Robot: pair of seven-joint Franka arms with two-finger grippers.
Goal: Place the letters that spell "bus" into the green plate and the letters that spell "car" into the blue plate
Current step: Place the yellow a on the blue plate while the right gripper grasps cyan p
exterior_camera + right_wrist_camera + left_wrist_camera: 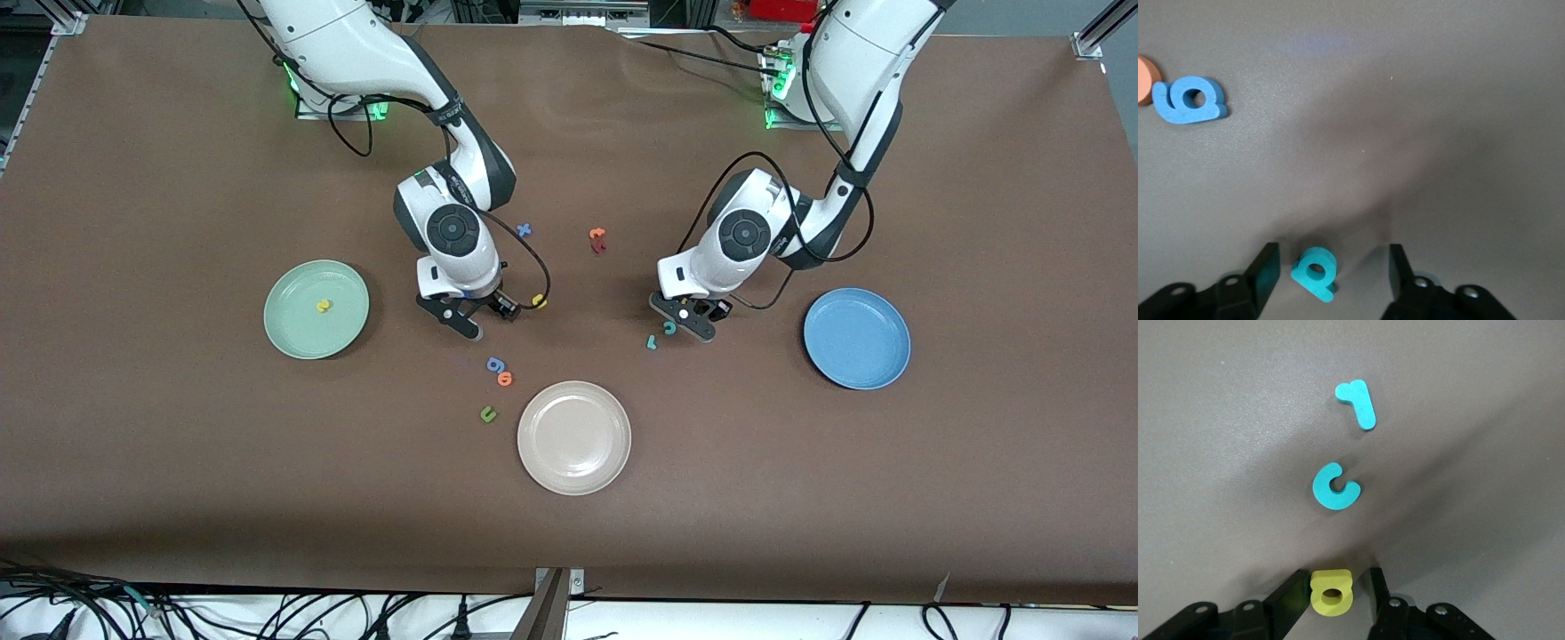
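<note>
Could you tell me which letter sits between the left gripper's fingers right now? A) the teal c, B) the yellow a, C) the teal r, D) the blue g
B: in the left wrist view the yellow a sits between the left gripper fingers, while the teal c and teal r lie apart on the table.

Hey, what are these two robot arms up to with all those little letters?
They're sorting foam letters onto plates. The left gripper is low on the table with its fingers around a yellow a, beside a teal c and teal r. The right gripper straddles a teal b. The green plate holds one yellow letter; the blue plate has none.
</note>
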